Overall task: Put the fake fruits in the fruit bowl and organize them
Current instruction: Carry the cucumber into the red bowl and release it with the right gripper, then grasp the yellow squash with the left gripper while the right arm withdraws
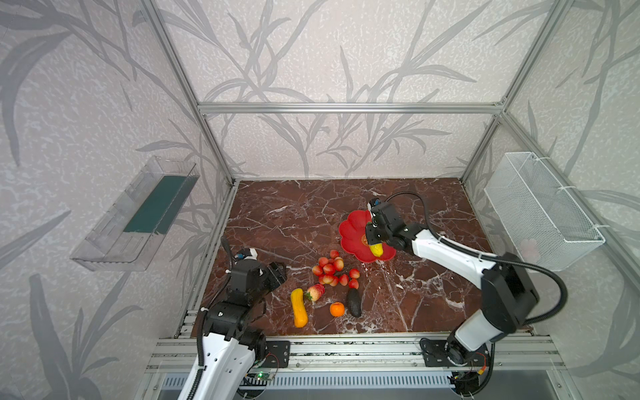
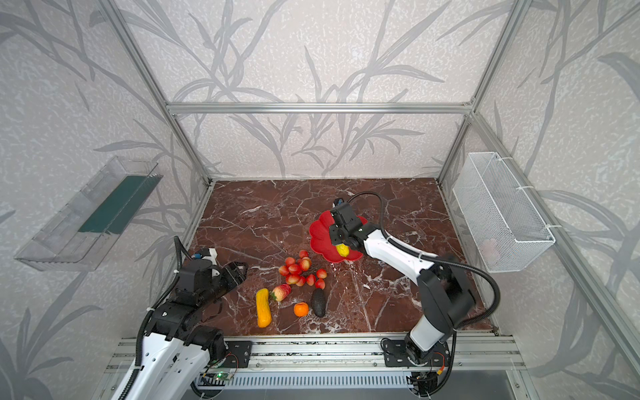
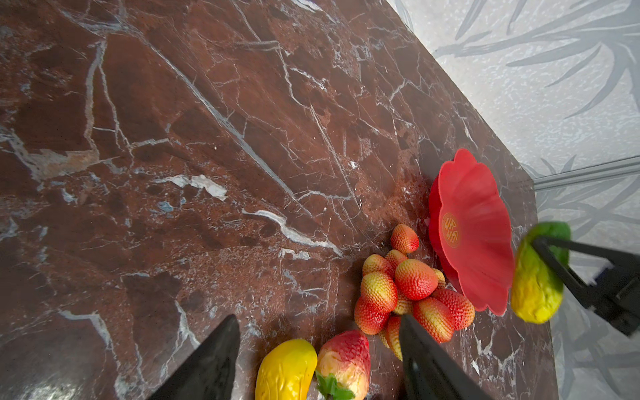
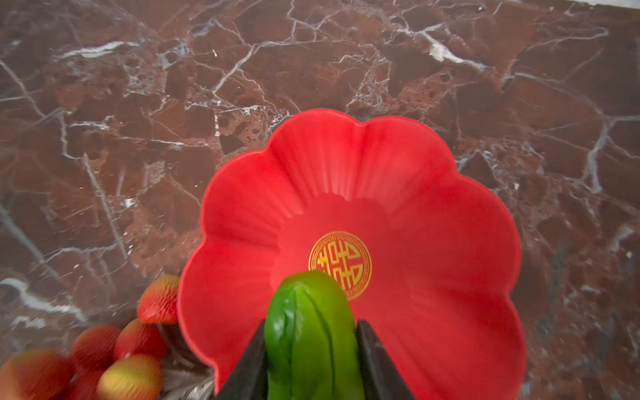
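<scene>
A clear tray [image 1: 135, 221] is seen against the left wall and a white wire basket [image 1: 540, 211] against the right wall, both well apart from the fruits on the table [image 1: 277, 214]. In both top views the fruit bowl [image 1: 353, 232] is found right of centre, its right side covered by the right hand [image 4: 310, 332], which is clenched on the green-yellow fruit [image 4: 308, 311]. That fruit is held over the bowl. In the right wrist view its green end is pointed toward the gold emblem [image 4: 341, 263], and in a top view its yellow end is shown over the bowl's lower rim.

The berry cluster [image 1: 330, 270] is placed just beside the bowl's lower-left rim, between the bowl and the left hand [image 3: 318, 322], which is released and empty.

Lower in the frame, the yellow fruit [image 1: 299, 308] and the avocado [image 1: 354, 302] are laid with their long axes nearly up-down. The strawberry [image 1: 316, 292] is turned with its leaves toward the yellow fruit, and the orange [image 1: 337, 309] is set just left of the avocado.
</scene>
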Robot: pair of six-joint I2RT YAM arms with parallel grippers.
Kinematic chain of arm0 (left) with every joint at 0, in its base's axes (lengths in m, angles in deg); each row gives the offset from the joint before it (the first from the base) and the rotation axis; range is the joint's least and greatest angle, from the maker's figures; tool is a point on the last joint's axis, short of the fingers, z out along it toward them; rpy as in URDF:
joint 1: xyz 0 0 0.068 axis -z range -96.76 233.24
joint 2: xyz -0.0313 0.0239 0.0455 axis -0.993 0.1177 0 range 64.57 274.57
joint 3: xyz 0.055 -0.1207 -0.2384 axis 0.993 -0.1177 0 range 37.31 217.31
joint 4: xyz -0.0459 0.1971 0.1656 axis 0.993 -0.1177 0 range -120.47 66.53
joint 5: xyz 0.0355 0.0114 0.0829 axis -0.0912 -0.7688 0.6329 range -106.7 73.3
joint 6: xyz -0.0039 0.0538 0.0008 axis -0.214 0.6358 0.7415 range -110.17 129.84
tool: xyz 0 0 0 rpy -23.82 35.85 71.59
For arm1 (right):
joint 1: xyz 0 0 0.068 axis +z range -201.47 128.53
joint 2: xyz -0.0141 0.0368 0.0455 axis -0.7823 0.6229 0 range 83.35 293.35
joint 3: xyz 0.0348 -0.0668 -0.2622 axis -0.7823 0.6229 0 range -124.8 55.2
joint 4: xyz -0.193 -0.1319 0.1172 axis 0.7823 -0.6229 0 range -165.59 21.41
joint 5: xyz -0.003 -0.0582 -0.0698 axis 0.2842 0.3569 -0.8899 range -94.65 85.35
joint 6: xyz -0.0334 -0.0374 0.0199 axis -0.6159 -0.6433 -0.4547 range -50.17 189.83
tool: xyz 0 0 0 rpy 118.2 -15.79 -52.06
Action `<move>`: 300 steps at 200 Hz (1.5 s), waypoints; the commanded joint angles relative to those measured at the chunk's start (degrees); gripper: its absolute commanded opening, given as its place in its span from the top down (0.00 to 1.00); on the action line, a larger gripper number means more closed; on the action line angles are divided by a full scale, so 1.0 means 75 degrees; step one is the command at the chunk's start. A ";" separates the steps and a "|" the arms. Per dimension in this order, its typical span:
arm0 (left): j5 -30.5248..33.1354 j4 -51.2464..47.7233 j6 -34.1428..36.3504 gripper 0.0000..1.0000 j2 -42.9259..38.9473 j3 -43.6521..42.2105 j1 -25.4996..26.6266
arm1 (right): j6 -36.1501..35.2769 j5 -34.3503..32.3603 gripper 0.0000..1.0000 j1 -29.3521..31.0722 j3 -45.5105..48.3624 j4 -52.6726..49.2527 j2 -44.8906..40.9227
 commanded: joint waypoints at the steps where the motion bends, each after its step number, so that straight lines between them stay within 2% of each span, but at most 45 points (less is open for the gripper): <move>1: 0.0081 -0.0334 -0.0277 0.28 0.0008 -0.0170 0.0229 | -0.0361 0.0332 0.69 -0.0242 -0.0523 0.0066 0.0795; 23: 0.0143 -0.0462 -0.0448 0.30 0.0009 -0.0238 0.0556 | -0.0389 0.0388 0.69 -0.0433 -0.0721 0.0329 0.1429; 52: 0.0446 -0.0398 -0.0727 0.31 0.0009 -0.0451 0.1082 | -0.0417 0.0524 0.61 -0.0611 -0.0974 0.0398 0.2123; 89: 0.0643 -0.0285 -0.0958 0.32 0.0100 -0.0597 0.1576 | -0.0068 0.1001 0.36 -0.0817 -0.1130 0.0206 0.2123; 109: 0.0691 -0.0239 -0.1022 0.32 0.0222 -0.0668 0.1857 | -0.0003 0.0962 0.25 -0.0870 -0.0831 0.0460 0.1304; 137: 0.0764 -0.0058 -0.1142 0.33 0.0560 -0.0839 0.2283 | 0.0024 0.0858 0.16 -0.0877 -0.0055 0.0916 -0.0338; 178: 0.0919 0.0228 -0.1416 0.35 0.1055 -0.1169 0.2943 | 0.0259 0.0957 0.12 -0.0859 0.1473 0.1053 -0.2777; 212: 0.1065 0.0551 -0.1589 0.36 0.1232 -0.1461 0.3291 | 0.0530 0.0912 0.11 -0.0860 0.2672 0.0624 -0.4654; 232: 0.1024 0.0939 -0.1643 0.40 0.1386 -0.1656 0.3366 | 0.0661 0.0866 0.11 -0.0860 0.3215 0.0340 -0.5493; 255: 0.1046 0.1190 -0.1656 0.52 0.1618 -0.1776 0.3450 | 0.0767 0.0792 0.11 -0.0856 0.3647 0.0012 -0.6118; 277: 0.1184 0.1048 -0.1571 0.63 0.1526 -0.1673 0.3470 | 0.0814 0.0701 0.11 -0.0853 0.3899 -0.0289 -0.6418; 300: 0.1418 0.0571 -0.1417 0.69 0.1057 -0.1466 0.3474 | 0.0985 0.0832 0.11 -0.0858 0.4180 -0.0377 -0.6659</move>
